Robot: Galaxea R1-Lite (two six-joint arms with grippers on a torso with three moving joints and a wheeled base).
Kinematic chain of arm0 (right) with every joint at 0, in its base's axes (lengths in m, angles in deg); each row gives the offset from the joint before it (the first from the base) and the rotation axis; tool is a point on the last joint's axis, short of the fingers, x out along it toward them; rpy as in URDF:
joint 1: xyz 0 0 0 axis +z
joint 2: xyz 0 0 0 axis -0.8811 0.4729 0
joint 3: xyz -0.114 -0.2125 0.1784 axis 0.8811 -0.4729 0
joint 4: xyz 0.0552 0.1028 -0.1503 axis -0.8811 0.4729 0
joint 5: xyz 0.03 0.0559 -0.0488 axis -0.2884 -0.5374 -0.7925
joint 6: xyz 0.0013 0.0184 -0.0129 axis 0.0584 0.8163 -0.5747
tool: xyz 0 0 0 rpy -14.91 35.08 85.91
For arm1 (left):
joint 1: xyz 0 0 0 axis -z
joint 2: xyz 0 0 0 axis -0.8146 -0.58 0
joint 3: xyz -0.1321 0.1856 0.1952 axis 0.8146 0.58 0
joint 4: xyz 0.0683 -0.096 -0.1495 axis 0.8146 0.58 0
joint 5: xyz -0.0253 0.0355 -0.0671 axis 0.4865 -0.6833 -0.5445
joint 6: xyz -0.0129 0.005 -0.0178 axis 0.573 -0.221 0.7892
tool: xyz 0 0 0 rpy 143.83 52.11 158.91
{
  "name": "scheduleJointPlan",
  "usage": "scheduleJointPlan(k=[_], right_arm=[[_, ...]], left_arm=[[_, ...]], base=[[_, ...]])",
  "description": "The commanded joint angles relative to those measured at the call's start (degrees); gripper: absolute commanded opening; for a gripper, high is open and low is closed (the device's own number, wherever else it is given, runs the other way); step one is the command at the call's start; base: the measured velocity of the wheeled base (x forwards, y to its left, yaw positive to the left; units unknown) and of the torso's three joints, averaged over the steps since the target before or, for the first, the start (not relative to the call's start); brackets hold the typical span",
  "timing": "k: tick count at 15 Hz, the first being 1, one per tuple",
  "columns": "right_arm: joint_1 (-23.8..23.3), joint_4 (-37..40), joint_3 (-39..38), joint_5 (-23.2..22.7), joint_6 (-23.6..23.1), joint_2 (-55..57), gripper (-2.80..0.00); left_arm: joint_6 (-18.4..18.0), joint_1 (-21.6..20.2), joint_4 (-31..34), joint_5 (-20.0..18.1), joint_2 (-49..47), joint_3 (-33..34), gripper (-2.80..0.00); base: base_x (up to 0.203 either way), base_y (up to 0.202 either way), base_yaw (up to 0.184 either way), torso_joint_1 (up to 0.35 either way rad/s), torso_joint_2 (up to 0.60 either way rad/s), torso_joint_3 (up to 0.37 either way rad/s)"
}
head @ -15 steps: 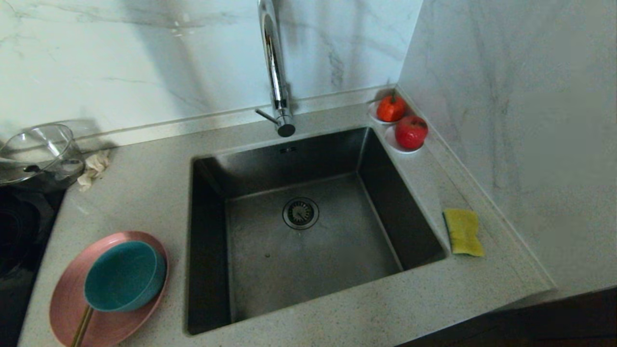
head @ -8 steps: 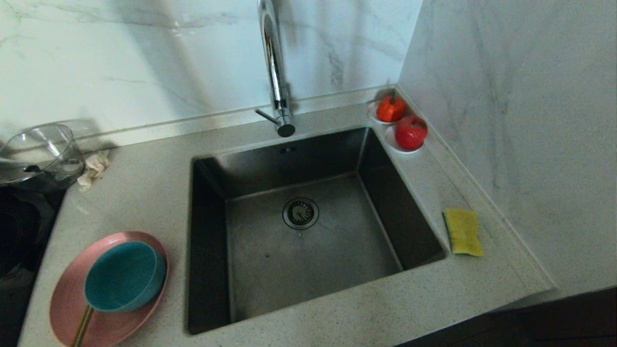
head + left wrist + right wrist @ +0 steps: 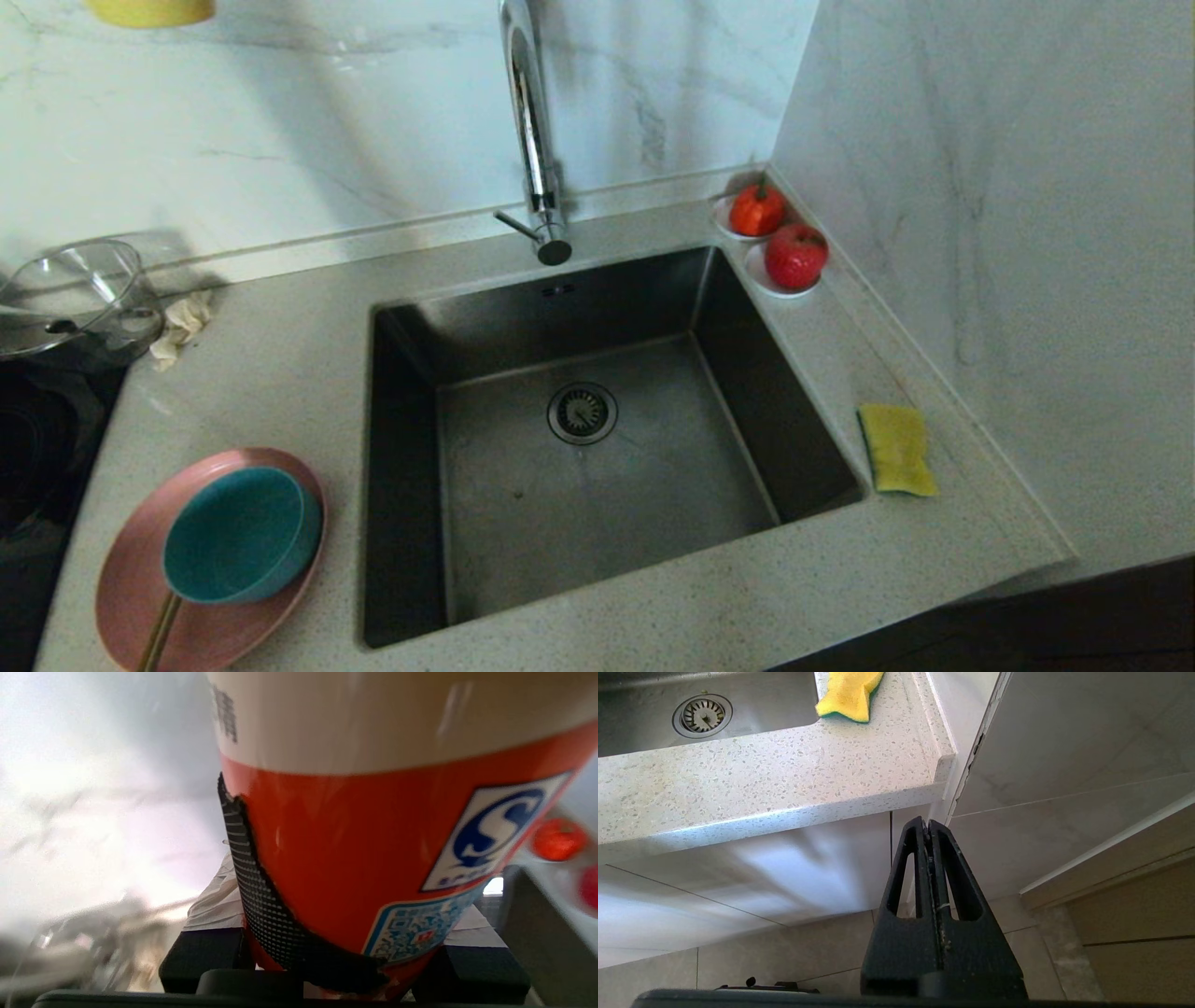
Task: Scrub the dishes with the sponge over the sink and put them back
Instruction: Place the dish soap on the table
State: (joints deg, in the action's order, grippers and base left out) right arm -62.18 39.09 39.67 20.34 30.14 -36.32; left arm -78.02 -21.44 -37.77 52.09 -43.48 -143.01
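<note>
The teal bowl [image 3: 238,532] sits in the pink plate [image 3: 126,560] on the counter left of the sink [image 3: 597,485]. The yellow sponge [image 3: 896,448] lies flat on the counter right of the sink, and the right wrist view shows this sponge [image 3: 847,693] too. My left gripper [image 3: 343,933] is shut on an orange bottle [image 3: 373,849] with a cream upper part and a printed label; the bottle fills the space between the fingers. My right gripper [image 3: 928,828] hangs shut and empty past the counter's front edge.
A chrome tap [image 3: 532,140] rises behind the sink. Two red fruits [image 3: 780,238] on white saucers sit in the back right corner. A glass bowl [image 3: 70,294] and a beige rag [image 3: 184,322] are at the back left. A yellow rounded object [image 3: 149,9] pokes in at the top edge.
A yellow rounded object has come into the top left edge of the head view. Dishes, sponge and sink have not moved.
</note>
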Motion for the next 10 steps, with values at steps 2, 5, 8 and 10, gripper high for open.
scheduleJointPlan(k=[2,5,8,10], right_arm=[[0.1,0.0,0.0,0.0,0.0,0.0,-2.8],[0.0,0.0,0.0,0.0,0.0,0.0,-2.8],[0.0,0.0,0.0,0.0,0.0,0.0,-2.8],[0.0,0.0,0.0,0.0,0.0,0.0,-2.8]], left_arm=[[5.4,-12.1,2.8,-5.9,4.2,3.2,-2.8],[9.9,-21.2,3.0,-8.6,7.5,11.1,-2.8],[11.7,-27.6,2.8,-8.8,10.1,19.6,-2.8],[15.7,-29.8,1.0,-8.8,10.7,24.6,-2.8]], base=[[0.0,0.0,0.0,0.0,0.0,0.0],[0.0,0.0,0.0,0.0,0.0,0.0],[0.0,0.0,0.0,0.0,0.0,0.0],[0.0,0.0,0.0,0.0,0.0,0.0]])
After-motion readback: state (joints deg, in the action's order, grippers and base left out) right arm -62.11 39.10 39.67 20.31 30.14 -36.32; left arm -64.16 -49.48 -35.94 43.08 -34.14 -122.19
